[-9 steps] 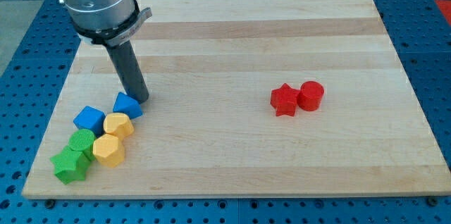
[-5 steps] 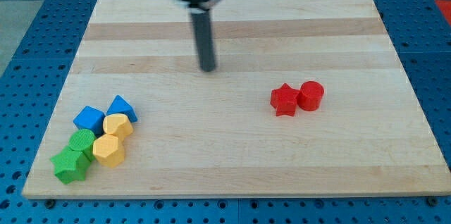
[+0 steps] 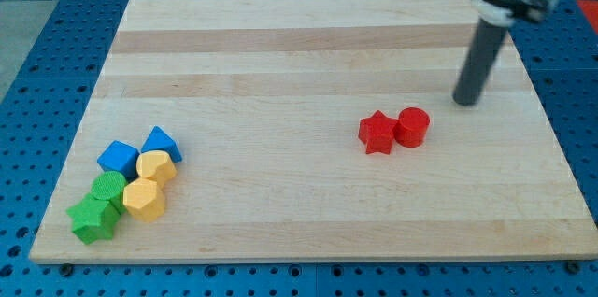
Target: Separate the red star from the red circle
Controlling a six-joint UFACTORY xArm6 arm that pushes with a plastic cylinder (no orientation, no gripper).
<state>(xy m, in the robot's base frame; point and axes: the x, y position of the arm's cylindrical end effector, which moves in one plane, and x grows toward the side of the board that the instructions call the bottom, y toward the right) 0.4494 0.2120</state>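
Observation:
The red star [image 3: 377, 133] lies right of the board's middle, touching the red circle [image 3: 412, 126] on its right side. My tip [image 3: 466, 102] stands on the board to the upper right of the red circle, about a block's width away from it and touching neither red block.
A cluster sits at the board's lower left: a blue triangle [image 3: 163, 142], a blue block [image 3: 119, 158], two yellow blocks [image 3: 155, 166] [image 3: 143, 199], a green circle [image 3: 108, 186] and a green star [image 3: 92, 219]. The wooden board [image 3: 308, 45] lies on a blue perforated table.
My tip has swept from beside the blue triangle at the left, across the board's top middle, to the right side near the red circle. Only the blue triangle has moved, slightly to the left.

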